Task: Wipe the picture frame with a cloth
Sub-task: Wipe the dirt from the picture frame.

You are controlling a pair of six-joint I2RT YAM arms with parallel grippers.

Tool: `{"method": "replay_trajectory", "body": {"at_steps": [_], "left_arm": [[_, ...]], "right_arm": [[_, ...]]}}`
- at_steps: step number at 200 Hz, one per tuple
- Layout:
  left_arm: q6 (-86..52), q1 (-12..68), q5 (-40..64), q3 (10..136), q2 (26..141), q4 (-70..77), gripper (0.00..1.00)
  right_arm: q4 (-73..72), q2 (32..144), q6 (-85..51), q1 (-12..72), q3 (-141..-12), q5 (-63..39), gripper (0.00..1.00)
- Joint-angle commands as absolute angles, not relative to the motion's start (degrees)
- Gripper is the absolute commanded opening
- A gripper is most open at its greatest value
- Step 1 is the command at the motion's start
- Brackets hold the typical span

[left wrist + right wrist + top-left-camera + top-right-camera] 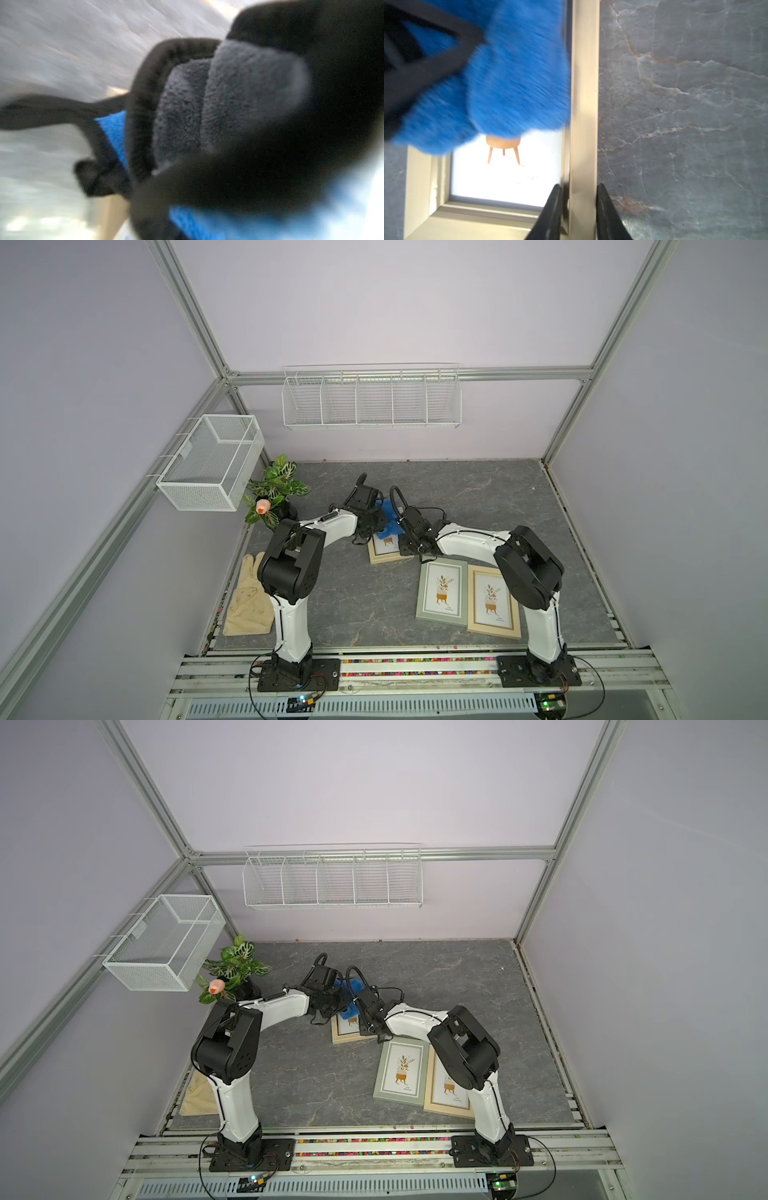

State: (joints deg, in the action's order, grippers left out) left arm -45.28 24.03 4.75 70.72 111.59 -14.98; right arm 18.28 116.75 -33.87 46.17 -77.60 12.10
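Observation:
A beige picture frame (384, 551) (347, 1031) with a plant print lies flat mid-table. The blue plush cloth (388, 515) (348, 988) is bunched on the frame's far half, covering most of the print in the right wrist view (512, 83). My left gripper (376, 523) (332, 1002) is shut on the cloth and pressed down over it. The left wrist view is blurred and mostly filled with cloth (187, 222). My right gripper (579, 193) (409, 549) is shut on the frame's side rail (584, 104), one finger on the inside and one outside.
A grey-green frame (441, 593) and another beige frame (494, 602) lie side by side near the right arm. A beige glove (247, 605) lies at the left edge. A potted plant (276, 493), wire basket (212, 462) and wall rack (371, 400) stand behind.

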Motion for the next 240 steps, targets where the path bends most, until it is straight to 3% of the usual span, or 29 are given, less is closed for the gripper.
{"method": "replay_trajectory", "body": {"at_steps": [1, 66, 129, 194, 240], "left_arm": [[-42.1, 21.9, -1.5, 70.5, 110.3, -21.2, 0.00], [-45.5, 30.4, 2.2, 79.7, 119.3, -19.9, 0.00], [-43.4, 23.6, 0.0, 76.3, 115.9, -21.0, 0.00], [-44.3, 29.3, 0.6, 84.9, 121.6, -22.8, 0.00], [-43.0, 25.9, -2.1, 81.7, 117.9, -25.6, 0.00]], "right_arm": [[25.8, 118.4, -34.0, 45.8, -74.6, 13.1, 0.07], [26.5, 118.8, -33.8, 45.8, -75.5, 13.2, 0.07], [26.1, 118.3, -34.0, 45.8, -74.8, 13.3, 0.07], [26.6, 118.1, -34.0, 45.8, -74.9, 13.6, 0.07], [26.2, 117.8, -34.2, 45.7, -74.0, 13.9, 0.07]]}}
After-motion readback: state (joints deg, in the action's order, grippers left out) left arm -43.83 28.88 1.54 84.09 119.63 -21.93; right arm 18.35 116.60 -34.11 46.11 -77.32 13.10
